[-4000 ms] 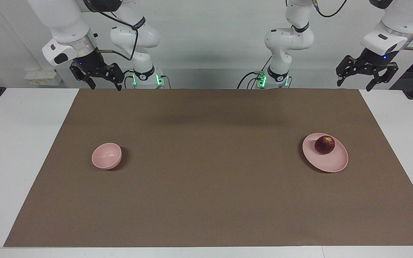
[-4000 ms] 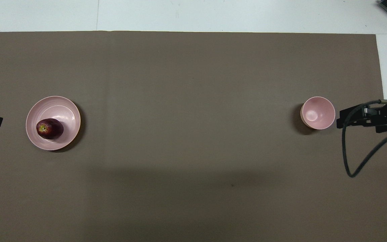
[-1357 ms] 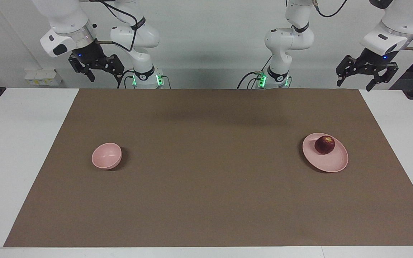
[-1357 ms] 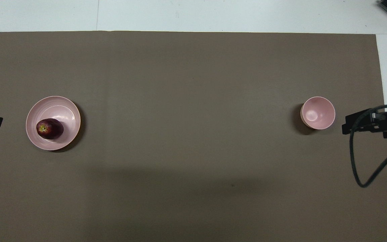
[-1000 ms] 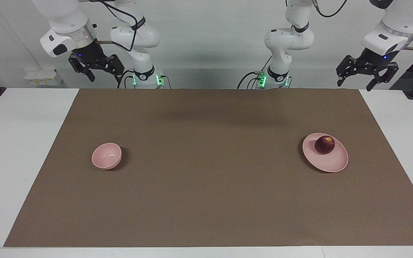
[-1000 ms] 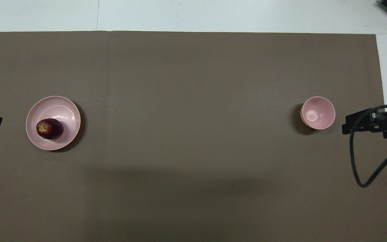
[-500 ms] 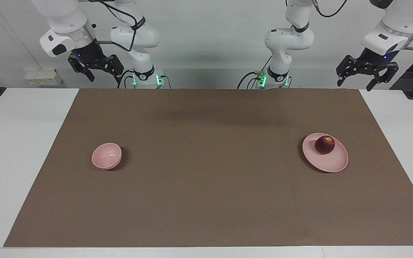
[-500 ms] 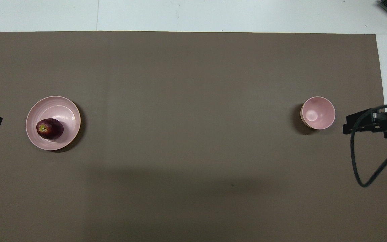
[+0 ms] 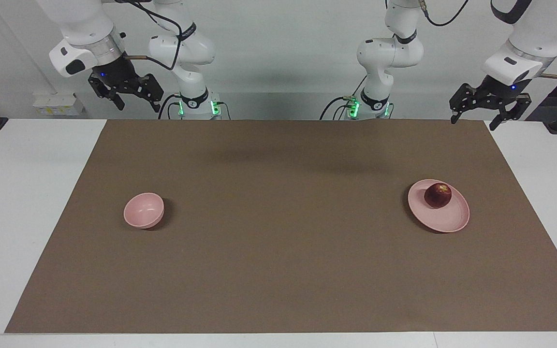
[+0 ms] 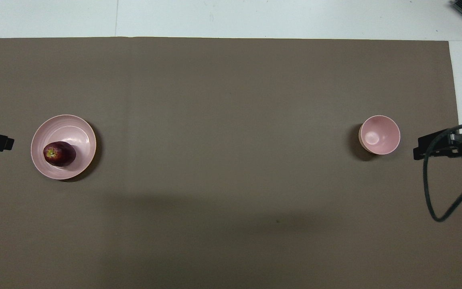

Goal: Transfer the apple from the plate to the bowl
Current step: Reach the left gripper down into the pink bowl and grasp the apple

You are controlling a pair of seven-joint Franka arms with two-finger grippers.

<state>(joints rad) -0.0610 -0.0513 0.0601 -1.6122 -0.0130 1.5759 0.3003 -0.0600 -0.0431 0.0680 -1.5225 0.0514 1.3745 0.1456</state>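
The dark red apple lies on the pale pink plate toward the left arm's end of the table, on the plate's side nearer to the robots. In the overhead view the apple and plate show the same. The small pink bowl stands empty toward the right arm's end; it also shows in the overhead view. My left gripper is open and empty, raised over the mat's end beside the plate. My right gripper is open and empty, raised over the mat's end beside the bowl.
A brown mat covers most of the white table. A black cable hangs from the right arm over the mat's edge. Both arm bases stand at the table's robot-side edge.
The left gripper has shifted toward the table's middle and slightly lower. The right gripper has risen a little and drawn outward. Apple, plate and bowl have not moved.
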